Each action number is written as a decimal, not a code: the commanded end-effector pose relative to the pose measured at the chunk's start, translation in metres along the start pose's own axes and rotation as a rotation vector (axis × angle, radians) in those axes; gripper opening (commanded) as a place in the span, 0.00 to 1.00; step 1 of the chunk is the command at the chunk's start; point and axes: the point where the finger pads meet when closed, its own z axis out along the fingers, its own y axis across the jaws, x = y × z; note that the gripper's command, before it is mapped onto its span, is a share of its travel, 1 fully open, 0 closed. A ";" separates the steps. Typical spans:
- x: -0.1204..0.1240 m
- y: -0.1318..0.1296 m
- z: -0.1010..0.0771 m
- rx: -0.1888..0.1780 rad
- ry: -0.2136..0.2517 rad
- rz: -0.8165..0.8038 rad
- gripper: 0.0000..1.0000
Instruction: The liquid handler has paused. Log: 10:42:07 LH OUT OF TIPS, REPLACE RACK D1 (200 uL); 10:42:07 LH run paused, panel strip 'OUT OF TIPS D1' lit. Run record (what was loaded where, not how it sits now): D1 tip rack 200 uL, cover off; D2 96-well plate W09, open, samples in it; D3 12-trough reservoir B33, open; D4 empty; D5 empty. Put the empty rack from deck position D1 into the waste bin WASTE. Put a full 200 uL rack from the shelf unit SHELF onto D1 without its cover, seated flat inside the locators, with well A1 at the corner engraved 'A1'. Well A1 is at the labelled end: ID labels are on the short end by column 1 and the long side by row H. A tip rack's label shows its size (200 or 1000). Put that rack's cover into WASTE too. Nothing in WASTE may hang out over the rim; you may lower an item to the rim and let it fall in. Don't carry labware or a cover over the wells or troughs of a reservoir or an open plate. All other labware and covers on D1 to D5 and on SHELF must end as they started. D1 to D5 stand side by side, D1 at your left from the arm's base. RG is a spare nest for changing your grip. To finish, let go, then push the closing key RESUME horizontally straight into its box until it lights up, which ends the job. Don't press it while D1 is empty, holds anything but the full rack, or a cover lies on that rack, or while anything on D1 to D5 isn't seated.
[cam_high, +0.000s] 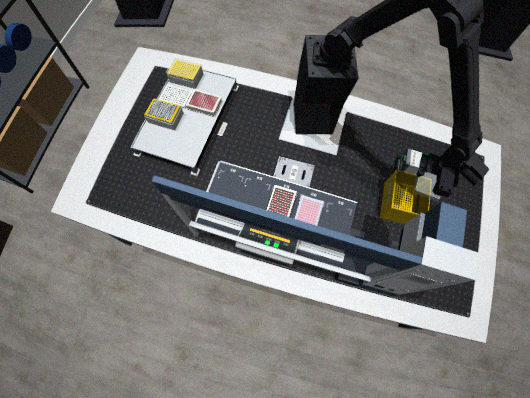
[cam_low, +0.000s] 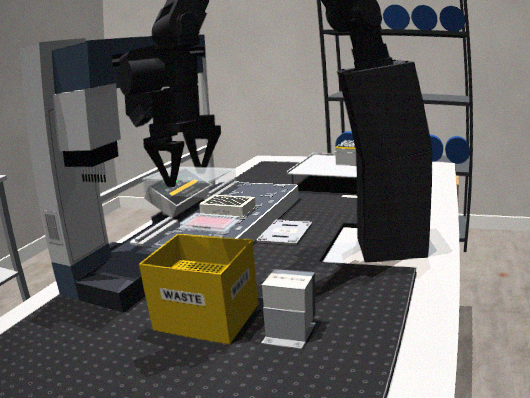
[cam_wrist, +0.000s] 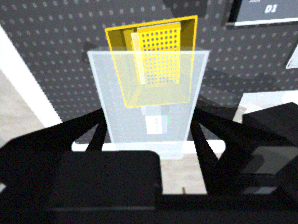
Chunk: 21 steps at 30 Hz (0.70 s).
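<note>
My gripper (cam_high: 442, 181) is shut on a clear rack cover (cam_high: 424, 188) and holds it above the yellow WASTE bin. In the wrist view the cover (cam_wrist: 149, 102) hangs between my fingers, over the near part of the bin. A yellow empty tip rack (cam_wrist: 159, 55) lies inside the bin. From the side view the gripper (cam_low: 184, 156) holds the cover (cam_low: 197, 175) well above the bin (cam_low: 200, 286), with the rack (cam_low: 202, 266) showing in it. The D1 nest (cam_high: 341, 209) on the deck is bare.
The grey RESUME box (cam_low: 288, 307) stands right of the bin. The deck holds a plate (cam_high: 308, 210) and a reservoir (cam_high: 281, 200). The shelf tray (cam_high: 185, 117) at the far left carries two yellow racks (cam_high: 162, 111) (cam_high: 184, 70) and two plates. A black tower (cam_high: 324, 80) stands mid-table.
</note>
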 end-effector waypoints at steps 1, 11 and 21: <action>0.005 -0.016 0.013 0.051 0.018 0.024 0.00; -0.002 -0.007 0.010 0.032 0.009 0.028 0.00; -0.002 -0.007 0.010 0.032 0.009 0.028 0.00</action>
